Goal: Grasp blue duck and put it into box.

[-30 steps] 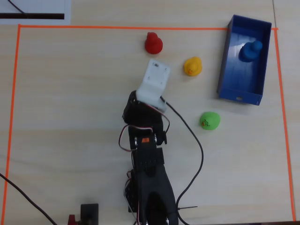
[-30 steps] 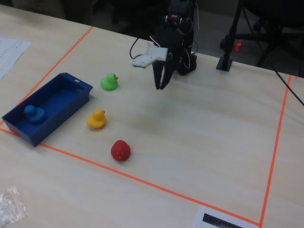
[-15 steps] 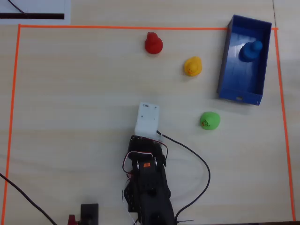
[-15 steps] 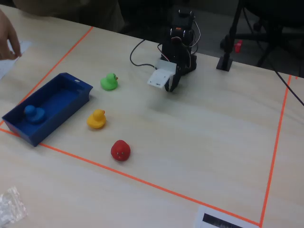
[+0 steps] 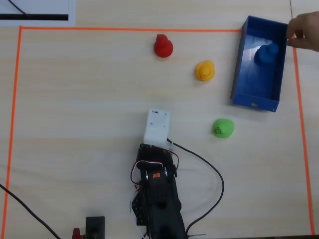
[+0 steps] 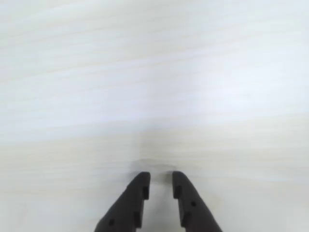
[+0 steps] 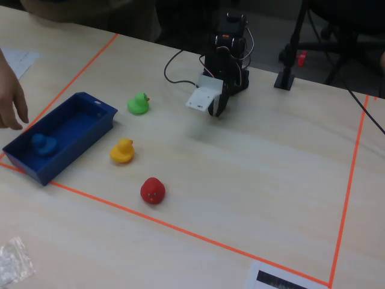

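Your blue duck [image 5: 266, 53] sits inside the box [image 5: 238, 64], on the paler floor toward the end nearest the top of the overhead view; in the fixed view the same duck [image 7: 43, 144] is at the near-left end of the tray [image 7: 90, 139]. A person's hand [image 5: 304, 31] is at the box's upper right corner in the overhead view, apparently touching the rim, though the contact is hard to confirm; in the fixed view that hand [image 7: 10, 102] hovers just beyond the tray's far wall.

Your gripper [image 6: 161, 184] is nowhere near the ducks. In the wrist view its two dark fingers [image 6: 133, 203] stand slightly parted with only bare pale wood between and ahead of them, holding nothing. In the fixed view the arm [image 7: 228, 51] is folded back over its base with the gripper [image 7: 217, 107] pointing down just above the table [image 7: 271, 174], beside the white camera housing [image 7: 203, 97].

The other ducks stand on the table outside the box: the yellow duck [image 5: 205, 70] just beside its left wall in the overhead view, the red duck [image 5: 163, 46] farther left near the orange tape line [image 5: 124, 29], and the green duck [image 5: 223, 128] below the box, between it and the arm. A black cable [image 5: 212, 172] loops from the arm across the table.
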Available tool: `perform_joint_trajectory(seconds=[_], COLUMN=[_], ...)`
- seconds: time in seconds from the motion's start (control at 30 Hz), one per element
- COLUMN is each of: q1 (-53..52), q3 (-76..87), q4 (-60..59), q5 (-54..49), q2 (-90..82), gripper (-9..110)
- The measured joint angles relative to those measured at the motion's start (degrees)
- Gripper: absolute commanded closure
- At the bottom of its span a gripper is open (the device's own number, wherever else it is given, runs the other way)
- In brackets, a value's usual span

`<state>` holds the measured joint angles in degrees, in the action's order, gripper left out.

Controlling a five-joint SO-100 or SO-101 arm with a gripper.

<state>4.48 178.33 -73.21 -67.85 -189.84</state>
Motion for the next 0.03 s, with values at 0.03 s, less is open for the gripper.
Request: perform_joint_trajectory(seconds=[0.03], q1=[0.00], q3=[0.00], q4=[0.00], q5=[0.00], q2=[0.00], gripper=[98])
